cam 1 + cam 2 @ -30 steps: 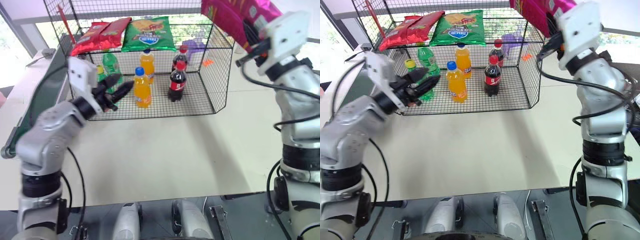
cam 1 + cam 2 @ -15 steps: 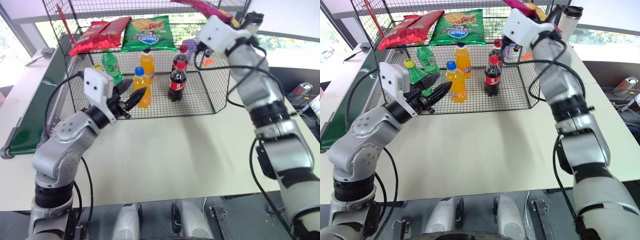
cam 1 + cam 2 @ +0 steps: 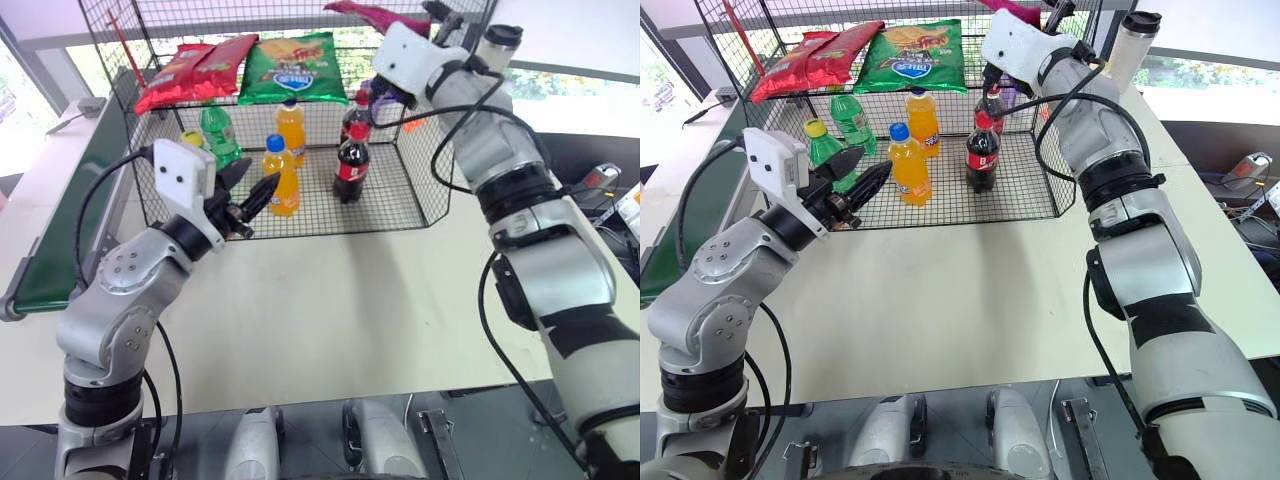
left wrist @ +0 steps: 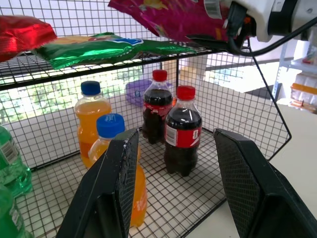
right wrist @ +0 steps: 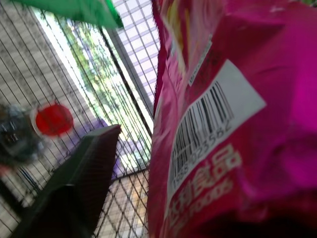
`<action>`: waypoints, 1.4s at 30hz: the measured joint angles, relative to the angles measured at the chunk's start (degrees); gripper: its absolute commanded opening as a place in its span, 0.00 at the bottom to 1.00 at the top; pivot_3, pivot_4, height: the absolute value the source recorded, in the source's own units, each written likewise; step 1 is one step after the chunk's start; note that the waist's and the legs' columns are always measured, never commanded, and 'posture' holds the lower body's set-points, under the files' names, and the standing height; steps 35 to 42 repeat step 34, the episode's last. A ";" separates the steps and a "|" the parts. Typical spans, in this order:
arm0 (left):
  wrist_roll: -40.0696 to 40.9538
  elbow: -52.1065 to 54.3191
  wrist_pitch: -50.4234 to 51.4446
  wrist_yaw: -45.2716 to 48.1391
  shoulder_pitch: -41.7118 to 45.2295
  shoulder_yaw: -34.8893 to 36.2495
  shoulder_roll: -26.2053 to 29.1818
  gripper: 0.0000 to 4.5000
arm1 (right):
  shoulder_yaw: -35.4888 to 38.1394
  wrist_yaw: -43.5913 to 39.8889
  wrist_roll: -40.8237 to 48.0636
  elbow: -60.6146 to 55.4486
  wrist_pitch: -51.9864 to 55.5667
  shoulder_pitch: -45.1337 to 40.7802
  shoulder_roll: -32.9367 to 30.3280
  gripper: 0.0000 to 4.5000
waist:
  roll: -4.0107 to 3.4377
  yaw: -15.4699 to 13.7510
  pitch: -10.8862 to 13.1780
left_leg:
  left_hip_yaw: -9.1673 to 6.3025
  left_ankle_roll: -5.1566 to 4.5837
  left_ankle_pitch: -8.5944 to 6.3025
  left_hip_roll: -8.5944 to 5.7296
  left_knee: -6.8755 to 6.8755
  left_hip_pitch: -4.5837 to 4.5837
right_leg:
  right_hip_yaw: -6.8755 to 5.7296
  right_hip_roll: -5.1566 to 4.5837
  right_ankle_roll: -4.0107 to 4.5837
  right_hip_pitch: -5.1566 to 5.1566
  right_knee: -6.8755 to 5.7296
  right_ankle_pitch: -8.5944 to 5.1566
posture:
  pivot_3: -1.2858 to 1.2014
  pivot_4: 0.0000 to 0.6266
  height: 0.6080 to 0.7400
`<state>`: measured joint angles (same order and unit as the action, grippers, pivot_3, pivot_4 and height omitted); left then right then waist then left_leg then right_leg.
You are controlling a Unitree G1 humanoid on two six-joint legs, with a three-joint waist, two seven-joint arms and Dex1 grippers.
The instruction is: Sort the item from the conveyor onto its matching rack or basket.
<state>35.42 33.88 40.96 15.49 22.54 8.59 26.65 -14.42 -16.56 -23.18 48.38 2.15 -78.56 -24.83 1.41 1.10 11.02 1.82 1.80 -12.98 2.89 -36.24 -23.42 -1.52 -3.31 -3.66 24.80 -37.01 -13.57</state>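
Observation:
The item, a magenta-pink crisp bag with a white barcode patch, lies nearly flat just above the right end of the rack's upper tier. My right gripper is at the bag's right edge. In the right wrist view one of its fingers stands apart from the bag, and the bag hides the other. My left gripper hovers open and empty before the black wire rack, pointing at the bottles. The dark green conveyor runs along the left.
Red bags and a green bag lie on the upper tier. Orange bottles, cola bottles and green bottles stand on the lower floor. A lidded cup stands right of the rack. White tabletop lies in front.
My right arm swung in from the right to the rack's upper tier, and the bag went from hanging upright to nearly flat. Its jaws have opened. The left arm stayed almost still.

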 measured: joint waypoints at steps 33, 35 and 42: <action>1.69 -1.85 -0.22 4.22 -5.78 6.65 4.45 0.55 | 31.44 -26.35 53.39 -53.92 37.84 31.04 -4.27 0.99 | 0.01 -0.71 0.00 | -0.12 0.00 -0.01 -0.01 0.00 -0.04 | -0.19 -0.06 0.00 -0.09 0.10 -0.01 | 0.52 0.24 1.00; 2.26 -1.84 0.21 4.50 -6.45 7.48 4.98 0.55 | 32.16 -25.93 53.99 -55.25 38.92 33.34 -5.08 0.99 | -0.01 -0.60 0.01 | -0.09 0.00 -0.01 -0.01 -0.01 -0.02 | -0.17 -0.06 0.00 -0.09 0.09 -0.01 | 0.52 0.24 1.00; 2.26 -1.84 0.21 4.50 -6.45 7.48 4.98 0.55 | 32.16 -25.93 53.99 -55.25 38.92 33.34 -5.08 0.99 | -0.01 -0.60 0.01 | -0.09 0.00 -0.01 -0.01 -0.01 -0.02 | -0.17 -0.06 0.00 -0.09 0.09 -0.01 | 0.52 0.24 1.00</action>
